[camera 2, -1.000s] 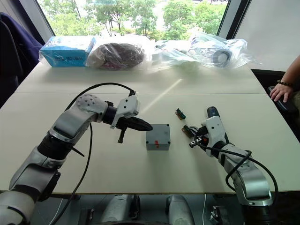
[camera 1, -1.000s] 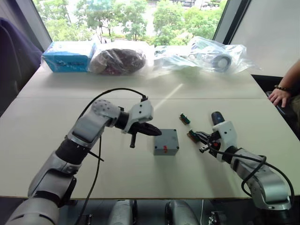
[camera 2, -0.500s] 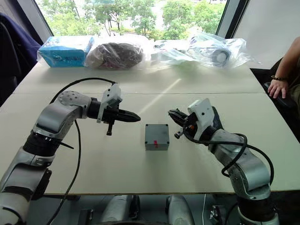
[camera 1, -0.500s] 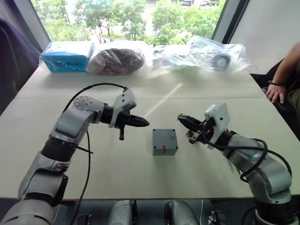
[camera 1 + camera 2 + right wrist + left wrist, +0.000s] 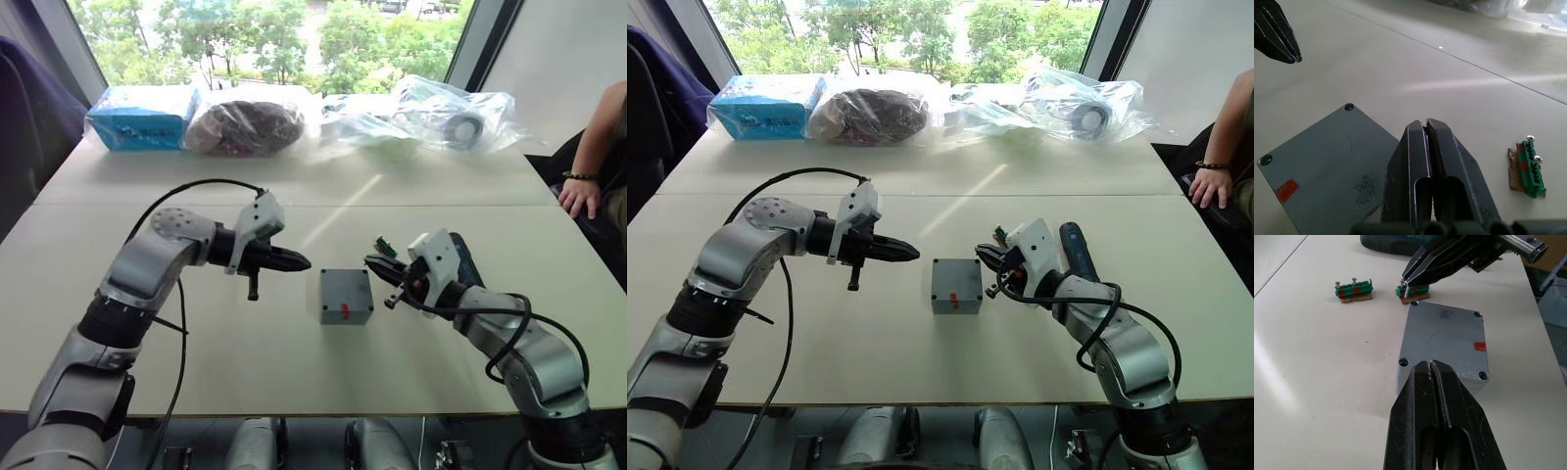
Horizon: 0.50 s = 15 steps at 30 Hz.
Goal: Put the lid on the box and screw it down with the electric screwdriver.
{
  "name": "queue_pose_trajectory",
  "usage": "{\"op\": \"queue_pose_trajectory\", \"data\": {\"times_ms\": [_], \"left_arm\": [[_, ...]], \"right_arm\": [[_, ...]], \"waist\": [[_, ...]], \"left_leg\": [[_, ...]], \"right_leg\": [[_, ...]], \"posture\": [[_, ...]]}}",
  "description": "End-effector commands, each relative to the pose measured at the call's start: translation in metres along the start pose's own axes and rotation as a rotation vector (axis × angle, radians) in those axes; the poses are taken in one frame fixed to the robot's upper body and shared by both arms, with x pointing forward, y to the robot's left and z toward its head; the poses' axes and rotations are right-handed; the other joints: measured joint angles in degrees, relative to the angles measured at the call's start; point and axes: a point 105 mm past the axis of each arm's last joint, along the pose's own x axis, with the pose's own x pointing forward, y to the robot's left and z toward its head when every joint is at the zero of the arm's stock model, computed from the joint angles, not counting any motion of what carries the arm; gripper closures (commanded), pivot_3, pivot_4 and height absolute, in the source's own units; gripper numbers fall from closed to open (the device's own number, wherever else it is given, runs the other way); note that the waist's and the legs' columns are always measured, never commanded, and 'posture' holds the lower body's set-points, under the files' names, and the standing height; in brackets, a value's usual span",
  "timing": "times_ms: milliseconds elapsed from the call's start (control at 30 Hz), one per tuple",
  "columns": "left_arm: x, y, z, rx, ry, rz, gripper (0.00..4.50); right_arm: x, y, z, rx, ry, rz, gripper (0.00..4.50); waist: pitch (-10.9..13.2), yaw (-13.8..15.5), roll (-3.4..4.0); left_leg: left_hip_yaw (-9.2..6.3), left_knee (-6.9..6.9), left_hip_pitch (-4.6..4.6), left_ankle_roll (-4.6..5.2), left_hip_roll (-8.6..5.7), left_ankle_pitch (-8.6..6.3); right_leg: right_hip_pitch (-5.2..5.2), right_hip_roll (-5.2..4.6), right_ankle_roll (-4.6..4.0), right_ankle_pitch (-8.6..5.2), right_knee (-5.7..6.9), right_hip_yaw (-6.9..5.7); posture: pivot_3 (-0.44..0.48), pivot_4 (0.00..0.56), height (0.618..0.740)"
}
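The box (image 5: 346, 297) sits on the desk (image 5: 294, 362) between both sets of fingers, its lid (image 5: 1445, 340) already seated. Left fingers (image 5: 302, 261) are clenched and empty; right fingers (image 5: 371, 261) are clenched on a small screw. The screwdriver (image 5: 1078, 253) lies behind the right fingers, ungrasped. Risk: closed fingers sweeping in could nudge the box or scatter the green terminal blocks (image 5: 1354, 289) beside it.

I stood at a pale table (image 5: 118, 323) beneath a bright window (image 5: 265, 39) full of green trees.
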Motion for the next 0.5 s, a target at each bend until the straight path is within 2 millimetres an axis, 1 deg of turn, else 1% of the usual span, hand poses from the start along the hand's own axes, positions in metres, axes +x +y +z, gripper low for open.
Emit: {"op": "queue_pose_trajectory", "data": {"times_ms": [33,367,500], "left_arm": [[-0.0015,-0.0009,0.0068,0.044,-0.013,0.009,4.50],[0.0015,-0.0021,0.0044,0.051,-0.005,0.001,4.50],[0.0019,-0.0013,0.0040,0.055,-0.002,0.004,4.50]], "right_arm": [[-0.0038,-0.0001,0.0085,-0.032,-0.033,-0.002,4.48],[-0.0059,0.0067,0.0035,-0.025,-0.019,0.013,4.48],[-0.0068,0.0047,0.0044,-0.021,-0.024,0.005,4.48]], "waist": [[0.0,0.0,0.00],[0.0,0.0,0.00],[0.0,0.0,0.00]], "left_leg": [[0.00,0.00,0.00,0.00,0.00,0.00],[0.00,0.00,0.00,0.00,0.00,0.00],[0.00,0.00,0.00,0.00,0.00,0.00]], "right_leg": [[0.00,0.00,0.00,0.00,0.00,0.00],[0.00,0.00,0.00,0.00,0.00,0.00],[0.01,0.00,0.00,0.00,0.00,0.00]], "posture": [[0.000,0.150,0.740],[0.000,0.150,0.740],[0.000,0.150,0.740]]}}
